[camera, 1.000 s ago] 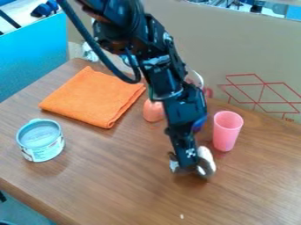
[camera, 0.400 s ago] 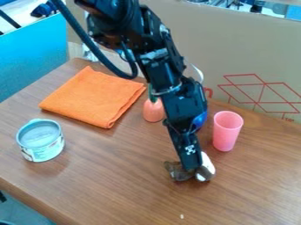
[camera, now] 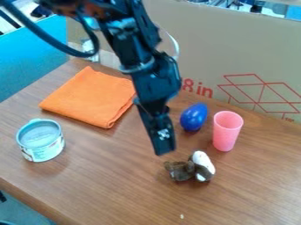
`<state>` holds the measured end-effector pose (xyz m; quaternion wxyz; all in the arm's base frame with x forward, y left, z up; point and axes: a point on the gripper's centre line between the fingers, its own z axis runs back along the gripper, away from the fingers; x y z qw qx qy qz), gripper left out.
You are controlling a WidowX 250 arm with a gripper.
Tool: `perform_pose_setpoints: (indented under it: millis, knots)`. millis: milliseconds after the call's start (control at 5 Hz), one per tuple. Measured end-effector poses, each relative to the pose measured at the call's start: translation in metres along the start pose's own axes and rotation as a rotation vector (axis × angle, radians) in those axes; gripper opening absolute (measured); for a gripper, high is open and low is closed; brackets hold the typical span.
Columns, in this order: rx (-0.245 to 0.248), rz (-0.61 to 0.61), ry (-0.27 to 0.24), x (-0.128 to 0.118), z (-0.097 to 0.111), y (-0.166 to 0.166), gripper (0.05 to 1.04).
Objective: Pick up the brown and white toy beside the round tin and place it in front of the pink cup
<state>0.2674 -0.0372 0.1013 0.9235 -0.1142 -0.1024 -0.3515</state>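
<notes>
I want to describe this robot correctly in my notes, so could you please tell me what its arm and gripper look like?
The robot arm is black, with chunky, angular segments and a pale band around it. A thick, dark cable loops beside its upper part. The gripper is black and narrow, with a small black-and-white patterned marking.

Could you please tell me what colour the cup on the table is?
The cup is pink, as the camera view shows best.
</notes>
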Motion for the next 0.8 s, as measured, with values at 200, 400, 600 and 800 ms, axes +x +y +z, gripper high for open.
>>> perform_pose_setpoints:
  millis: [200, 400, 600, 800]
  knots:
    - [0.102, 0.221, 0.128, -0.046, 0.019, 0.010, 1.005]
    - [0.178, 0.395, 0.191, -0.083, 0.039, 0.025, 1.005]
    - [0.204, 0.525, 0.261, -0.108, 0.049, 0.032, 1.003]
    - [0.280, 0.713, 0.327, -0.126, 0.051, 0.044, 1.003]
